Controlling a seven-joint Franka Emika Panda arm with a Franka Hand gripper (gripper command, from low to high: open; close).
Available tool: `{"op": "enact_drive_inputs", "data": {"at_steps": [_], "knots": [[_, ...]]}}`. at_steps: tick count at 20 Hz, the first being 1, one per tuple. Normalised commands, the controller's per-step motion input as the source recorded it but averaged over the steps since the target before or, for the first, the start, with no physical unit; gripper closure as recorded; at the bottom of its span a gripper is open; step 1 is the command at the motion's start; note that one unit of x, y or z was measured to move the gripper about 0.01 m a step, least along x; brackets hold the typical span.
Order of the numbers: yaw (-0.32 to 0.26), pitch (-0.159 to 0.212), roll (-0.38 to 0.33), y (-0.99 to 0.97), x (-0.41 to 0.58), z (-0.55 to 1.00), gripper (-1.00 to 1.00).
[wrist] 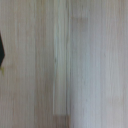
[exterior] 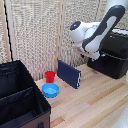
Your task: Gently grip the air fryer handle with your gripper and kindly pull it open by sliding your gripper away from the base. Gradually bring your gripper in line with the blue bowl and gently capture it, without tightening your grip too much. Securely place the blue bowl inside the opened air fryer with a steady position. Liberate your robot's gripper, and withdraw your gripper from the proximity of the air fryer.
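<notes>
The black air fryer [exterior: 115,59] stands on the wooden table at the exterior view's right. My white arm reaches down in front of it, and the gripper [exterior: 93,55] sits as a dark shape against the fryer's left side. Its fingers are too small and dark to read. The air fryer handle is hidden behind the arm's end. The blue bowl [exterior: 50,90] rests on the table far to the left of the gripper, with nothing holding it. The wrist view is blurred and shows pale wood planks [wrist: 65,65] and a dark shape at the left edge, no fingers.
A small red cup [exterior: 50,76] stands just behind the bowl. A dark-blue flat slab [exterior: 69,73] leans upright between the bowl and the fryer. A black fabric bin [exterior: 20,97] fills the near left corner. A slatted wall runs along the back.
</notes>
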Motion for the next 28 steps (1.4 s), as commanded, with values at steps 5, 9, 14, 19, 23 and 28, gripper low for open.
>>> {"op": "enact_drive_inputs", "data": {"at_steps": [5,9,14,19,23,28], "knots": [[0.097,-0.040,-0.066,-0.71,-0.104,-0.17,-1.00],[0.085,-0.026,-0.037,-0.74,-0.149,-0.09,-1.00],[0.075,-0.001,-0.013,-0.71,-0.152,-0.08,-1.00],[0.073,0.000,-0.007,-0.65,-0.150,0.00,-1.00],[0.084,0.000,-0.029,-0.43,-0.024,0.00,1.00],[0.032,0.004,0.000,-0.07,0.267,0.00,1.00]]}}
